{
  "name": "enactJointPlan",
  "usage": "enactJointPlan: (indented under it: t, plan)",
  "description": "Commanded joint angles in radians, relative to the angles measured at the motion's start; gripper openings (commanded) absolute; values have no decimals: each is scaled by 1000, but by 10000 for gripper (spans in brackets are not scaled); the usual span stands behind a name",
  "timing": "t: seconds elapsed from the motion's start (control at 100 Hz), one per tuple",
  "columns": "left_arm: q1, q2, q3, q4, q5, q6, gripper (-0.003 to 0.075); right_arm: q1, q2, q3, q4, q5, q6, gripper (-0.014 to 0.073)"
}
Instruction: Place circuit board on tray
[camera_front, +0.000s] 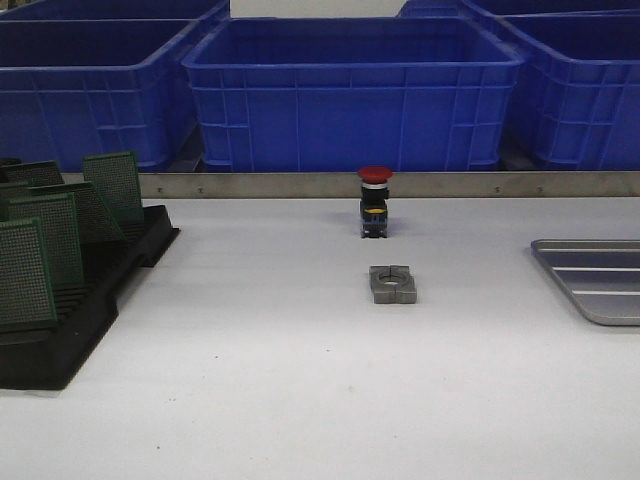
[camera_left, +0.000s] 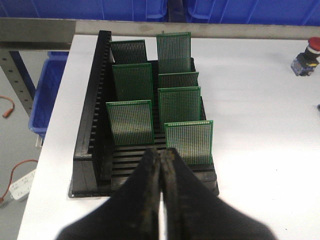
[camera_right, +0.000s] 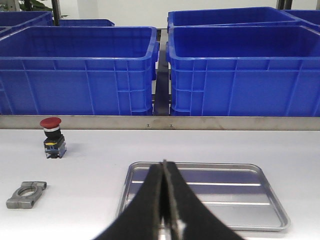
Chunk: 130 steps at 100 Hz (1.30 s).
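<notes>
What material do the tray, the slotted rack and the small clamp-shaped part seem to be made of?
The tray: likely bare metal, silver-grey, with a soft sheen on its pressed ribs. The slotted rack: probably moulded plastic, matt black, with fine even slots. The clamp-shaped part: seemingly cast metal, dull grey with a rough-looking surface; which alloy cannot be told.

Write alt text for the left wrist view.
A black rack on a white table holds seven green circuit boards upright in two rows. The left end effector, shut, points at it; a red button stands at the table's far edge.
</notes>
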Motion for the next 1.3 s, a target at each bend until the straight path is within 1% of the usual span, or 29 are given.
enactJointPlan:
  t: [0.0, 0.05, 0.1, 0.15, 0.18, 0.22, 0.37, 0.42, 0.44, 0.49, 0.58, 0.63, 0.7, 0.75, 0.82, 0.94, 1.03, 1.29]
  plan:
    - [2, 116, -100, -18, -21, 6, 71, -4, -21, -17, -5, -88, -3, -113]
    - [2, 170, -132, -18, -14, 28, 153, -4, -21, -17, -5, -88, -3, -113]
    - [2, 222, -161, -18, -12, 48, 261, -4, -21, -17, -5, -88, -3, -113]
    - [2, 266, -190, -18, -12, 50, 344, -4, -21, -17, -5, -88, -3, -113]
    - [2, 292, -210, -14, -12, 62, 379, -4, -21, -17, -5, -88, -3, -113]
    - [2, 331, -231, -11, -9, 119, 407, -4, -21, -17, -5, -88, -3, -113]
    - [2, 467, -323, -34, 28, 405, 399, -4, -21, -17, -5, -88, -3, -113]
    - [2, 512, -354, -76, 58, 586, 400, -4, -21, -17, -5, -88, -3, -113]
    - [2, 532, -369, -102, 78, 636, 400, -4, -21, -17, -5, -88, -3, -113]
    - [2, 580, -405, -161, 134, 831, 400, -4, -21, -17, -5, -88, -3, -113]
    - [2, 667, -470, -219, 227, 1068, 400, -4, -21, -17, -5, -88, -3, -113]
    - [0, 710, -501, -237, 289, 1235, 400, -4, -21, -17, -5, -88, -3, -113]
    - [0, 766, -532, -267, 355, 1424, 399, -4, -21, -17, -5, -88, -3, -113]
    - [0, 801, -547, -278, 374, 1500, 399, -4, -21, -17, -5, -88, -3, -113]
    - [0, 846, -559, -276, 376, 1561, 399, -4, -21, -17, -5, -88, -3, -113]
    - [0, 909, -568, -276, 357, 1613, 399, -4, -21, -17, -5, -88, -3, -113]
    - [0, 943, -571, -278, 319, 1613, 399, -4, -21, -17, -5, -88, -3, -113]
    - [-9, 1041, -571, -309, 298, 1613, 399, -4, -21, -17, -5, -88, -3, -113]
